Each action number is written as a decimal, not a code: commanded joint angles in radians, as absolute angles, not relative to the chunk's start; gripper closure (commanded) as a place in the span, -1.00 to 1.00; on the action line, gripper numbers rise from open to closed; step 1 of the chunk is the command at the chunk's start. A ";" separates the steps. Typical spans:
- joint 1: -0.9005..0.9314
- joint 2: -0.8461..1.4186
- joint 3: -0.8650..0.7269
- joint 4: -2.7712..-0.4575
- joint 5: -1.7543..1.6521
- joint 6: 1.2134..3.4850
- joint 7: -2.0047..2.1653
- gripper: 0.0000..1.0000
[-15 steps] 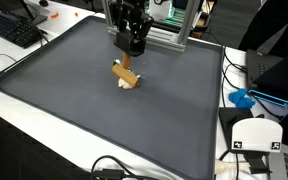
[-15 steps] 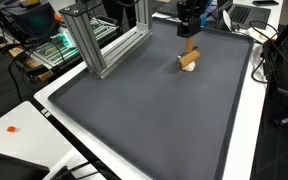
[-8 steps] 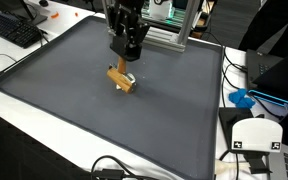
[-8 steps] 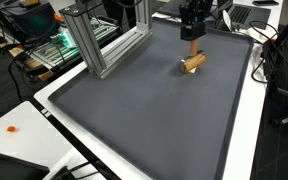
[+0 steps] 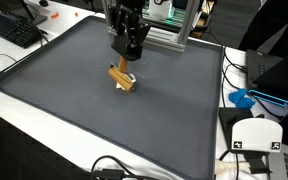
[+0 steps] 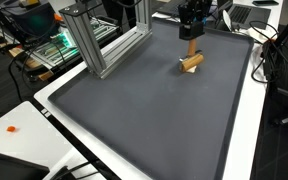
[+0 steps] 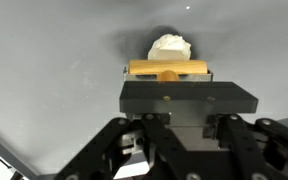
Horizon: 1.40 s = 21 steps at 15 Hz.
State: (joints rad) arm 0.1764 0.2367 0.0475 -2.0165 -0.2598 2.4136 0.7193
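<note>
A short wooden roller (image 5: pixel 122 78) with a white rounded piece (image 7: pixel 170 46) beside it is at the far middle of the dark grey mat (image 5: pixel 74 95), just under my gripper (image 5: pixel 130 57). In the wrist view the roller (image 7: pixel 169 69) lies crosswise right at the front edge of the gripper (image 7: pixel 171 84), centred on it, and the black body hides the fingertips. The white piece shows beyond it with a shadow round it. The gripper (image 6: pixel 191 42) points straight down over the roller (image 6: pixel 191 62) and appears shut on it.
An aluminium frame (image 6: pixel 104 40) stands at the mat's (image 6: pixel 154 115) back edge, close behind the arm. A keyboard (image 5: pixel 12 28), a blue object (image 5: pixel 242 98), a white device (image 5: pixel 254 135) and cables (image 5: pixel 114 168) lie off the mat on the white table.
A second ago the roller lay at much the same angle under the gripper; the gripper has since come down slightly. The gripper and the roller have moved a little in the last half second.
</note>
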 commanded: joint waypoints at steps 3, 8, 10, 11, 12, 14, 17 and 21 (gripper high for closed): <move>0.181 0.208 0.063 -2.038 -0.185 2.297 0.663 0.57; 0.181 0.205 0.066 -2.037 -0.161 2.248 0.640 0.57; 0.181 0.206 0.067 -2.034 -0.156 2.236 0.639 0.57; 0.182 0.207 0.066 -2.032 -0.157 2.236 0.644 0.57; 0.181 0.206 0.067 -2.031 -0.153 2.239 0.644 0.57; 0.181 0.207 0.065 -2.026 -0.151 2.244 0.655 0.57; 0.185 0.213 0.053 -2.021 -0.172 2.269 0.715 0.57; 0.185 0.223 0.038 -2.012 -0.181 2.287 0.840 0.57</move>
